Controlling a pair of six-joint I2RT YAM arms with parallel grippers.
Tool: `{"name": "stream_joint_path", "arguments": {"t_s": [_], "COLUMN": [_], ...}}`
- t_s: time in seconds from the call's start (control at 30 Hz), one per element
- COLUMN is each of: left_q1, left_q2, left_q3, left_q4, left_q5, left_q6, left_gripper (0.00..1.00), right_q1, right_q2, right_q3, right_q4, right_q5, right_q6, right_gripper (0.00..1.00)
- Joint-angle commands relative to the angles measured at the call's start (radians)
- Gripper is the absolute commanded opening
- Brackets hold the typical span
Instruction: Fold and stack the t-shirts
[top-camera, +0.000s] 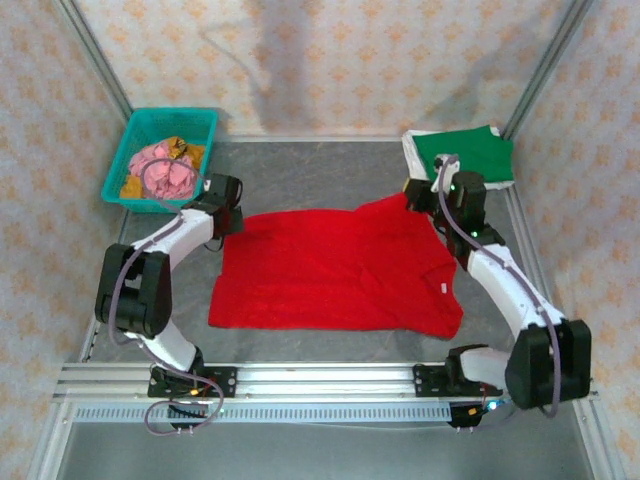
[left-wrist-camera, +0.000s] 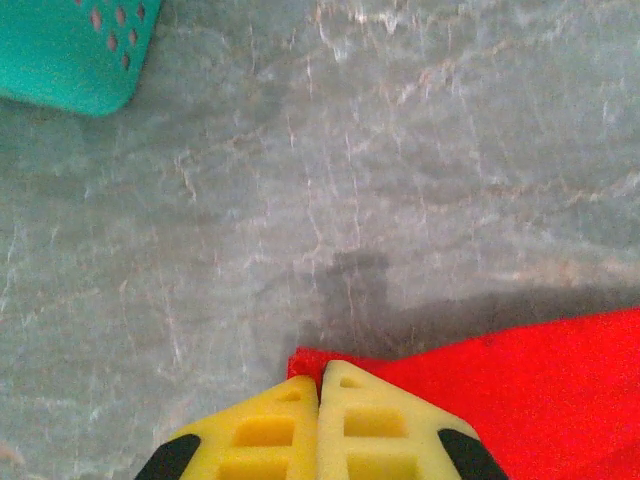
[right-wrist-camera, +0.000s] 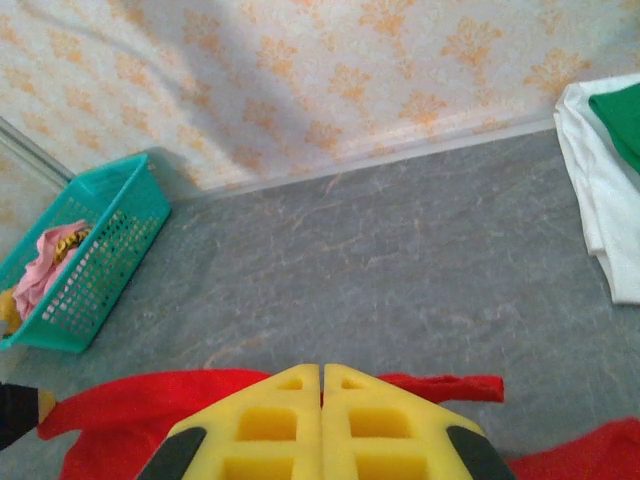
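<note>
Top external: the red t-shirt (top-camera: 330, 270) has its far edge held up off the surface (top-camera: 300, 165), with the green t-shirt (top-camera: 470, 155) just past its far right corner. My left pincer (left-wrist-camera: 320, 372) and right pincer (right-wrist-camera: 322, 372) pinch its far corners (thin bites), so one could slip mid-fold and leave it skewed.

We count three t-shirts: one red t-shirt (top-camera: 335, 270), one green t-shirt (top-camera: 470, 155), one white t-shirt (right-wrist-camera: 600, 190). We count one teal basket (top-camera: 120, 155); the cloths heaped in it we cannot number. Two arms: left arm (top-camera: 150, 275), right arm (top-camera: 505, 285). Two grippers: left gripper (left-wrist-camera: 320, 372), right gripper (right-wrist-camera: 321, 370).
</note>
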Motion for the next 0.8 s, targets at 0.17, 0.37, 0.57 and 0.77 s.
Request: {"name": "stream_joint_path", "arguments": {"t_s": [0.17, 0.37, 0.57, 0.77], "left_q1": [-0.02, -0.021, -0.027, -0.029], "left_q2": [-0.143, -0.177, -0.257, -0.403], "left_q3": [-0.039, -0.096, -0.188, -0.273], "left_q4": [-0.071, -0.145, -0.207, -0.203], "left_q5": [-0.075, -0.074, -0.083, -0.099], "left_q6": [-0.083, -0.121, -0.17, -0.206], "left_gripper": [0.0, 0.01, 0.22, 0.46], "right_q1": [-0.005, -0.004, -0.004, -0.003], "right_q2": [-0.292, -0.476, -0.682, -0.886], "right_q3": [-0.114, -0.193, -0.264, -0.3], "right_q4": [-0.091, -0.255, -0.477, -0.63], "right_q5": [-0.034, -0.042, -0.067, -0.05], "right_q6": [-0.002, 0.034, 0.155, 0.236], "right_gripper": [0.0, 0.0, 0.0, 0.4]}}
